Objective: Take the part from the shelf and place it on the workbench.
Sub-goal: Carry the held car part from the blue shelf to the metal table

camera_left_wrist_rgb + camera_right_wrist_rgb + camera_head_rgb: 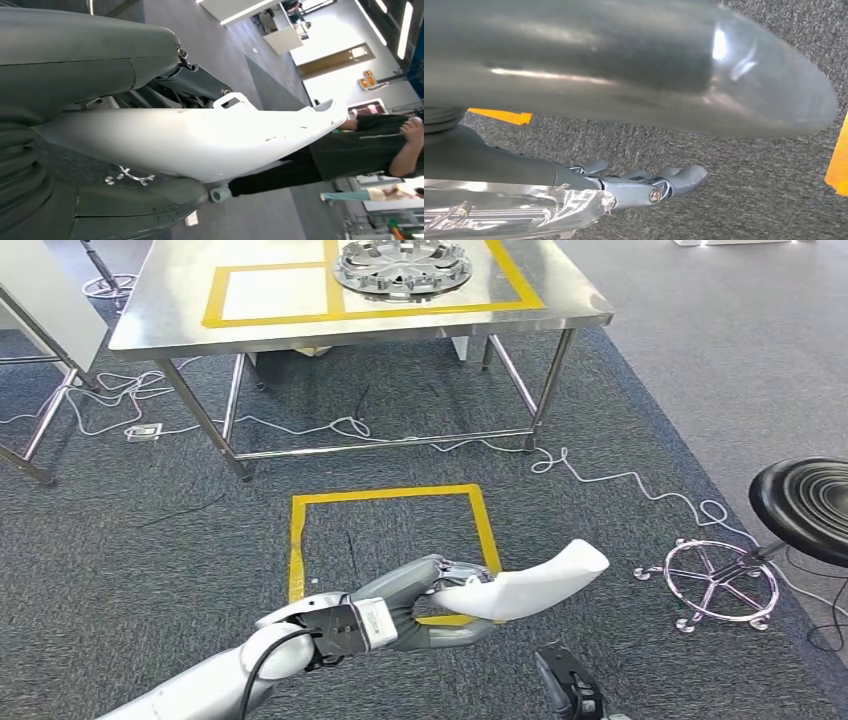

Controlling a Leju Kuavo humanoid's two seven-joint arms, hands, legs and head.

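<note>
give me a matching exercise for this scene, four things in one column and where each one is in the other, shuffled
Things:
1. white part
2. round silver wheel cover
3. black stool
4. yellow tape square

Places:
A. on the carpet in front of the steel workbench
B. held in the left hand
C. on the workbench top, inside a yellow outline
D. at the right edge of the head view, on a chrome ring base

Pairs: 1-B, 2-C, 3-D, 4-A

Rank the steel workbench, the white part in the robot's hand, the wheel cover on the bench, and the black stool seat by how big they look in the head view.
1. Steel workbench
2. White part, inflated by nearness
3. Wheel cover and black stool seat: both cropped, too close to rank
</note>
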